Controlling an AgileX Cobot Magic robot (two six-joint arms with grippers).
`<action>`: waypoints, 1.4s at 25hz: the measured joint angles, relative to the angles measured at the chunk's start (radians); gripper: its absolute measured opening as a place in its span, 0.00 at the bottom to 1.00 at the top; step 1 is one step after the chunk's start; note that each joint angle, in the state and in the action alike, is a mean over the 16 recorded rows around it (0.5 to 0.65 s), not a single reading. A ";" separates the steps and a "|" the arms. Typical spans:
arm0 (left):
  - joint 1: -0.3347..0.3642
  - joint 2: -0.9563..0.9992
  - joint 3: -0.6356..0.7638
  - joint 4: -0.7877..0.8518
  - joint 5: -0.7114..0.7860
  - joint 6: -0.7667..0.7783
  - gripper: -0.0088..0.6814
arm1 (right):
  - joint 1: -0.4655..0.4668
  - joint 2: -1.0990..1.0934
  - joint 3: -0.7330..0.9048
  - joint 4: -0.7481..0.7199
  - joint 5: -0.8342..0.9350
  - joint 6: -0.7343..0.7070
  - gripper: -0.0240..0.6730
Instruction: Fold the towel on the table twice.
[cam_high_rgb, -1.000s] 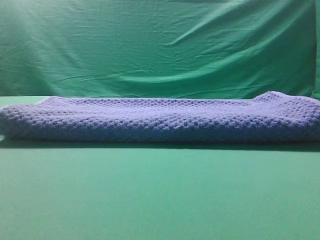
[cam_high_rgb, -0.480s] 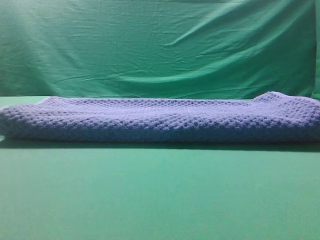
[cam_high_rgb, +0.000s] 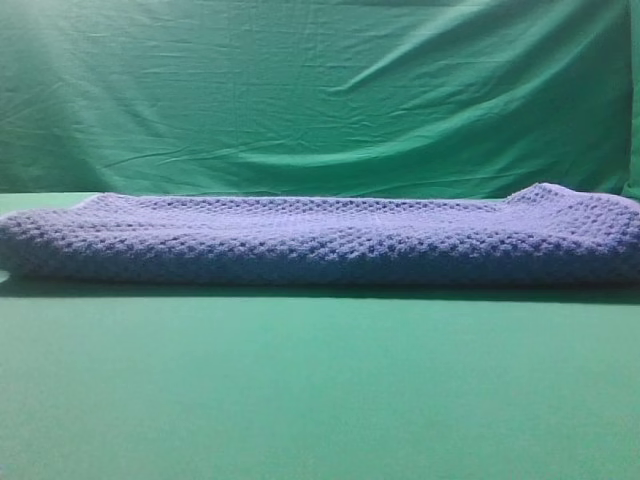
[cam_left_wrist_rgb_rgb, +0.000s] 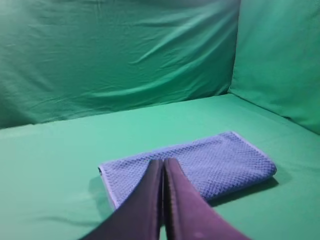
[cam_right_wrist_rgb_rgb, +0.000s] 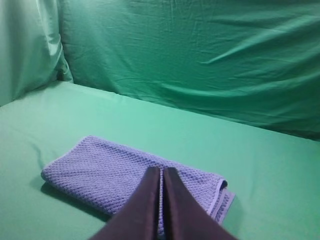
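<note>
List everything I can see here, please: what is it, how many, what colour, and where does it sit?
blue-grey waffle-knit towel: one, blue-grey, lying folded on the table, spanning nearly the whole high view.
smooth flat table: one, bright green, under the towel.
wrinkled backdrop cloth: green, hanging behind the table and along its sides.
left pincer: one, dark, shut, holding nothing, raised in front of the towel.
right pincer: one, dark, shut, holding nothing, raised in front of the towel.
</note>
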 joint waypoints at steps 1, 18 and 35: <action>0.000 -0.005 0.012 0.000 -0.001 -0.002 0.01 | 0.000 -0.024 0.009 0.001 -0.001 -0.001 0.03; 0.000 -0.011 0.355 0.013 -0.358 -0.019 0.01 | 0.000 -0.184 0.283 -0.003 -0.194 0.041 0.12; 0.000 -0.009 0.684 -0.051 -0.722 -0.019 0.01 | 0.000 -0.184 0.781 0.014 -0.743 0.046 0.18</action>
